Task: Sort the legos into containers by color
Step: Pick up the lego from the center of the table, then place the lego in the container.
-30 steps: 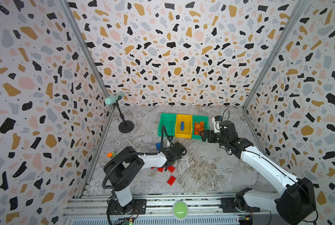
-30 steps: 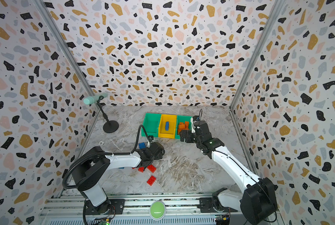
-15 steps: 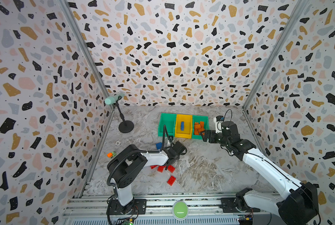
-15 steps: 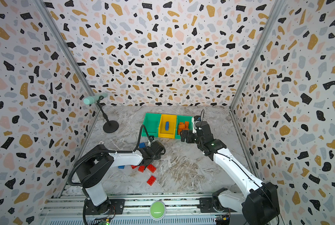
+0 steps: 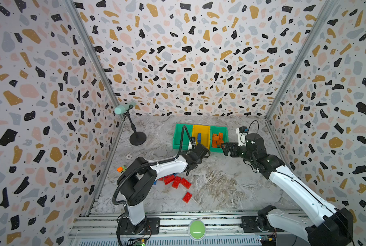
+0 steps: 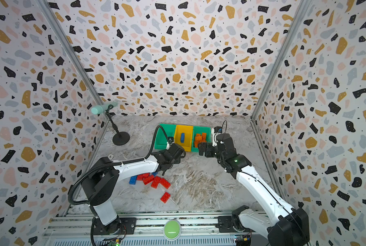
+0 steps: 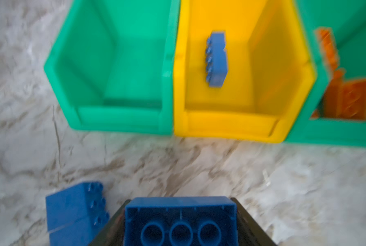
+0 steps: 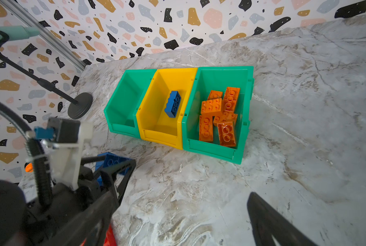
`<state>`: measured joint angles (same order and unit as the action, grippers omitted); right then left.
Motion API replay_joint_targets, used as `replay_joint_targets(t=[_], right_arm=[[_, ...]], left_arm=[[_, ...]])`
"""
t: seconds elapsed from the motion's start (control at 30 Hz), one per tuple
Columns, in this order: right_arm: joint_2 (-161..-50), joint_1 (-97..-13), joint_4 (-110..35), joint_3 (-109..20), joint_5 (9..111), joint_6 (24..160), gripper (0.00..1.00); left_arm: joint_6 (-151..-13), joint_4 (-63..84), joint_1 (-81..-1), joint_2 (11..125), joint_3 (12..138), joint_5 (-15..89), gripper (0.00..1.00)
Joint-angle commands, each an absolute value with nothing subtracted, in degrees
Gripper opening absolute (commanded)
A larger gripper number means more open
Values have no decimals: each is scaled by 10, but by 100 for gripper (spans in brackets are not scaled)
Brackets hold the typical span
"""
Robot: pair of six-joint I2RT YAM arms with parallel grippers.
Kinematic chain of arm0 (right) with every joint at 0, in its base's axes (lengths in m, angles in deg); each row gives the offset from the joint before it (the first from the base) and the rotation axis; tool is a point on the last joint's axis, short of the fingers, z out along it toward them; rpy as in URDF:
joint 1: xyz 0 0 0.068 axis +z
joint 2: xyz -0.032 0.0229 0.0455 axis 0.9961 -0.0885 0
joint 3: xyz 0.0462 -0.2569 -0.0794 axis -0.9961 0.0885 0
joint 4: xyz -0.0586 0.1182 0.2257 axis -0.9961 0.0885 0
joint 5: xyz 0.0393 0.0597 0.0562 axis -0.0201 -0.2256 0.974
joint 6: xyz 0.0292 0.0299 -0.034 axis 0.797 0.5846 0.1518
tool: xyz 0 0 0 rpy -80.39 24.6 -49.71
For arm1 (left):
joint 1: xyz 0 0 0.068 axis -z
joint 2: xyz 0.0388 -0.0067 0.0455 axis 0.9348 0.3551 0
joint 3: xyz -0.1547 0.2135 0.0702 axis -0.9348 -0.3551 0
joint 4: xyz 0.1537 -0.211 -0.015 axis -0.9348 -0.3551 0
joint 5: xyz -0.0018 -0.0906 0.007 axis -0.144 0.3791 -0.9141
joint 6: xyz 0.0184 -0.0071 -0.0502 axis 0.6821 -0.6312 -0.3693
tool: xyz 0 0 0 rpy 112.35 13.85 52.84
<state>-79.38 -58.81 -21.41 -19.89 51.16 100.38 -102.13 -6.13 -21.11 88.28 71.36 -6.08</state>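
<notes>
The left gripper (image 8: 116,163) is closed about halfway on a blue brick (image 7: 180,221), hollow underside towards the wrist camera, just short of the row of bins and roughly in line with the yellow bin (image 7: 231,127), where one blue brick (image 7: 217,59) already lies on its side. The right gripper (image 5: 225,148) is spread wide and empty by the front of the right green bin (image 8: 212,149), which holds the orange bricks (image 8: 218,115). The left green bin (image 7: 118,119) is empty, and the red bricks (image 5: 177,181) and more blue bricks (image 7: 75,210) wait on the table (image 5: 220,187). The likeliest slip is height: carried too low, the brick would catch the yellow bin's front lip and twist out of the grip. The bins touch wall to wall, so an off-centre release could drop blue into a green bin. The two grippers are also near each other at the bin fronts and could knock together, or shove the row
</notes>
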Motion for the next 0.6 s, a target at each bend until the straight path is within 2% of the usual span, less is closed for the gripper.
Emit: replay_joint_targets(t=[0.0,0.4,0.43,0.47,0.53,0.57], right_arm=[[-771,-588,-191,-197,512,1009,99],[-703,-588,-150,-186,492,1012,99],[-696,-589,-148,-185,491,1011,99],[-690,-589,-145,-183,488,1011,99],[-684,-590,-139,-183,484,1010,99],[-682,-591,-136,-184,482,1009,99]], left_arm=[[-979,-83,-221,925,789,-79,52],[-939,-123,-268,1116,1067,-55,55],[-939,-128,-272,1128,1083,-54,57],[-939,-132,-276,1141,1099,-50,64],[-938,-141,-281,1156,1127,-42,85],[-936,-144,-282,1159,1138,-38,89]])
